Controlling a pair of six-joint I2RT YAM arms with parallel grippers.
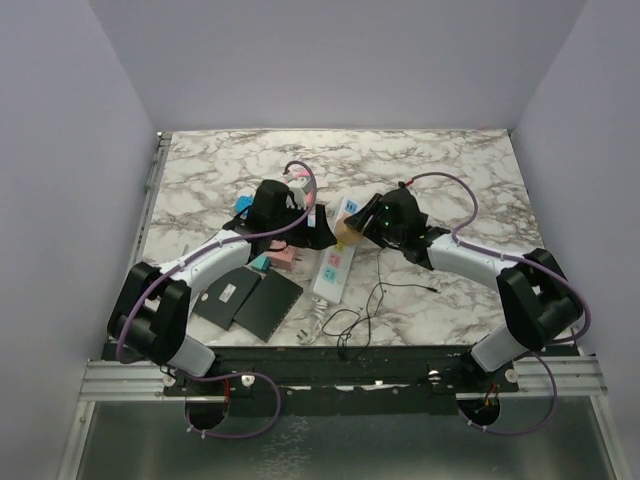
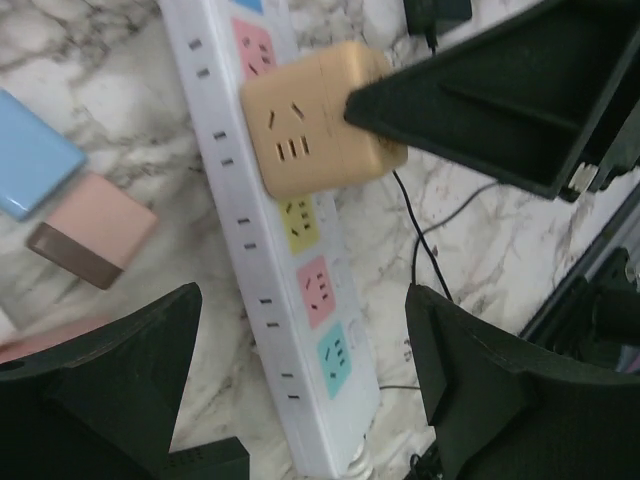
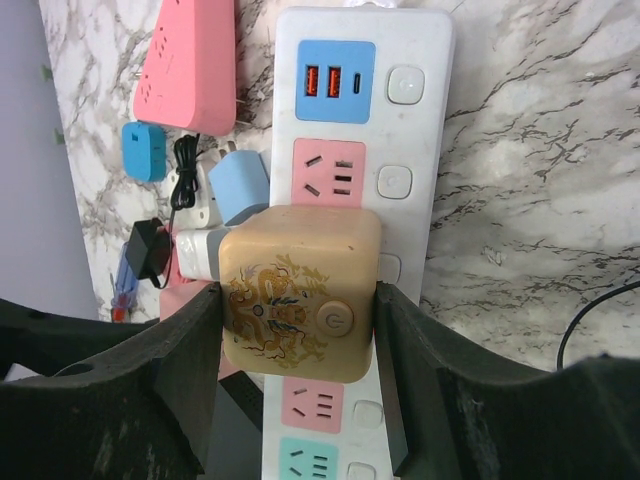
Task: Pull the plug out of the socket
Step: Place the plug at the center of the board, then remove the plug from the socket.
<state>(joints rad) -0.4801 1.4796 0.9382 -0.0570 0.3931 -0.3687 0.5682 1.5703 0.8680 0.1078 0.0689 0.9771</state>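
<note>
Socket (image 1: 333, 272) lay mid-worktop (image 1: 450, 180), running 12 to 6 o'clock. The tan cube plug (image 3: 298, 290) was seated on an outlet toward its 12 o'clock end. My right tool (image 3: 297, 345) was clamped on the plug, pads (image 3: 190, 350) on two opposite sides, I judge so the pull would come straight off the outlet. My left tool (image 2: 300, 310) was wide open beside the plug, holding nothing, with no contact visible. It was probably coming in to take a grip.
</note>
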